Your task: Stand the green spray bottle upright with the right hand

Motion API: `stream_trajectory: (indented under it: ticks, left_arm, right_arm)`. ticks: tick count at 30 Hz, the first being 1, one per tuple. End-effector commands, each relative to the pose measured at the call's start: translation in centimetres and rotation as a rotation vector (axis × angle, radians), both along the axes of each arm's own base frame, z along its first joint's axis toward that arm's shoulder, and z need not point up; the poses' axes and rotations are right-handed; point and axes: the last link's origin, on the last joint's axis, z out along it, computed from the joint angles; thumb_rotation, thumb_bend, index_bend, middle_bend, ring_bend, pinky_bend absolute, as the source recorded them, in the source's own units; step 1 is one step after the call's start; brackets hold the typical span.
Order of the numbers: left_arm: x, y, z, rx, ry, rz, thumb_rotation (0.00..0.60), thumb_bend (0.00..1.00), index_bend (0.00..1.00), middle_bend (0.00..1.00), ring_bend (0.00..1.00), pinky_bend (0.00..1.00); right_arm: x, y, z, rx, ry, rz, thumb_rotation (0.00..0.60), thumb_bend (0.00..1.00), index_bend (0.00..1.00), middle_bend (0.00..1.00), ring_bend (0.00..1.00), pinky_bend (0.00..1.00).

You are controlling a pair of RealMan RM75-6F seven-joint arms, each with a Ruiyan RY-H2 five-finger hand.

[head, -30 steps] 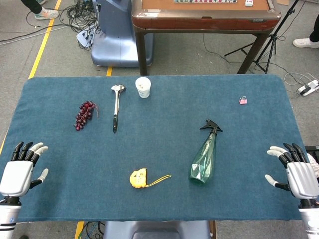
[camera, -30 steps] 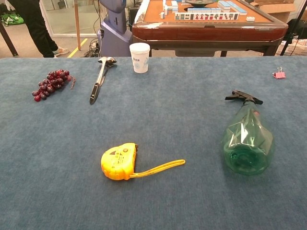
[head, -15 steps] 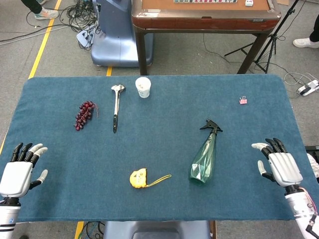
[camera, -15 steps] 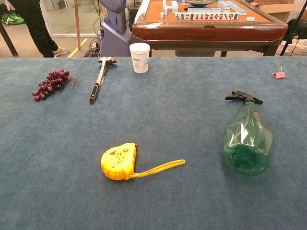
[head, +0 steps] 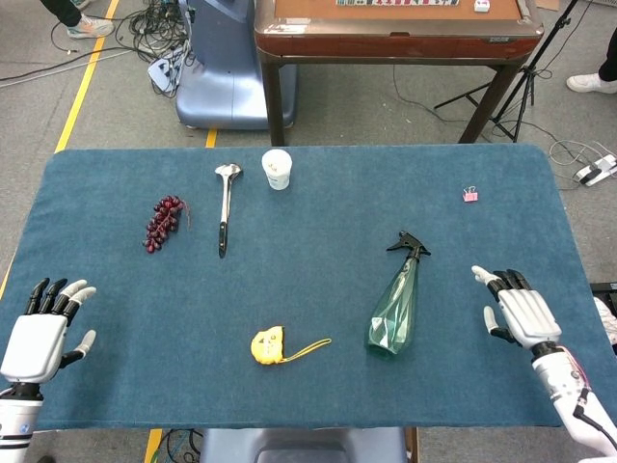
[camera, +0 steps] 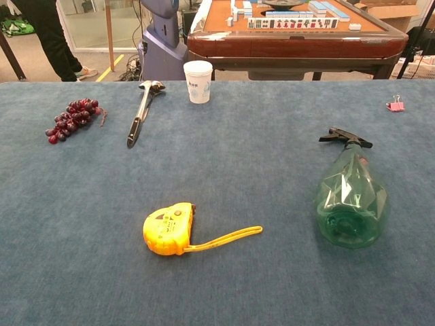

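The green spray bottle point(head: 396, 304) lies on its side on the blue table, black nozzle pointing away from me; the chest view shows the bottle point(camera: 351, 197) with its base toward the camera. My right hand point(head: 516, 307) hovers open to the right of the bottle, thumb apart from the fingers, a clear gap between them. At the near left corner my left hand point(head: 43, 328) stays open, holding nothing. Neither hand appears in the chest view.
A yellow tape measure point(head: 269, 344) lies left of the bottle. Further back are a bunch of grapes point(head: 163, 221), a metal ladle point(head: 225, 204), a white paper cup point(head: 277, 169) and a pink binder clip point(head: 469, 194). A wooden table point(head: 395, 34) stands beyond.
My right hand has moved left and forward from the table's right edge toward the bottle. The bottle and my left hand have not moved.
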Motion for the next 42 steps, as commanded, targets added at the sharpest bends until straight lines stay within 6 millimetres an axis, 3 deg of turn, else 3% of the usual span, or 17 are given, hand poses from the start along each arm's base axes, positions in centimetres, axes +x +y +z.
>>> stream_trajectory:
  ticks: [1, 12, 25, 42]
  left_arm:
    - [0.0, 0.0, 0.0, -0.002, 0.0, 0.001, 0.6, 0.33, 0.22, 0.17, 0.09, 0.01]
    - [-0.1, -0.2, -0.2, -0.006, 0.002, 0.006, 0.6, 0.33, 0.22, 0.17, 0.09, 0.01]
    - [-0.2, -0.1, -0.3, -0.009, 0.004, 0.008, 0.6, 0.33, 0.22, 0.17, 0.09, 0.01]
    - [-0.4, -0.3, -0.1, -0.003, 0.008, 0.014, 0.6, 0.33, 0.22, 0.17, 0.09, 0.01]
  right_arm:
    - [0.3, -1.2, -0.8, 0.029, -0.032, -0.013, 0.6, 0.74, 0.06, 0.18, 0.08, 0.08]
    - [1.3, -4.3, -3.7, 0.132, -0.102, -0.048, 0.6, 0.91, 0.05, 0.18, 0.08, 0.07]
    - [2.7, -7.5, -7.3, 0.199, -0.161, -0.064, 0.6, 0.91, 0.05, 0.18, 0.08, 0.08]
    - [8.0, -10.9, -11.4, 0.255, -0.274, 0.024, 0.6, 0.91, 0.05, 0.18, 0.08, 0.08]
